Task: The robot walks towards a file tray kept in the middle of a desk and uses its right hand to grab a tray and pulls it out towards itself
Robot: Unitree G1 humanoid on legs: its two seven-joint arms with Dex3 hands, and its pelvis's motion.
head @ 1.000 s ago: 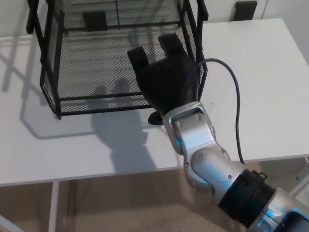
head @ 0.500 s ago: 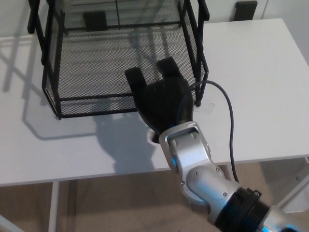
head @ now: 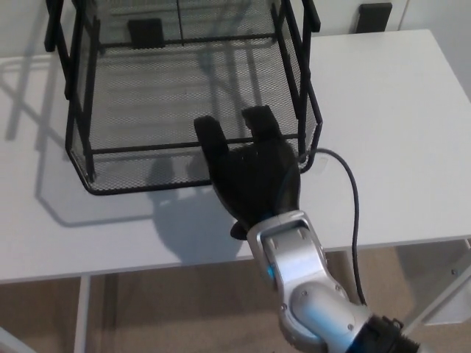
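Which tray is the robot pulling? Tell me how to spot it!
Look at the white desk, then the tall black wire-mesh file rack in its middle. The bottom mesh tray sticks out toward the desk's near edge, with the robot's black right hand over its front rim. No other tray juts out.

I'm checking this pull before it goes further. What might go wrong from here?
The right hand hooks only the right part of the mesh tray's front rim, so the tray may skew and jam in the black frame. The whole file rack could slide toward the desk edge instead of the tray coming out alone. The black cable loops beside the frame's front right corner and could snag there.
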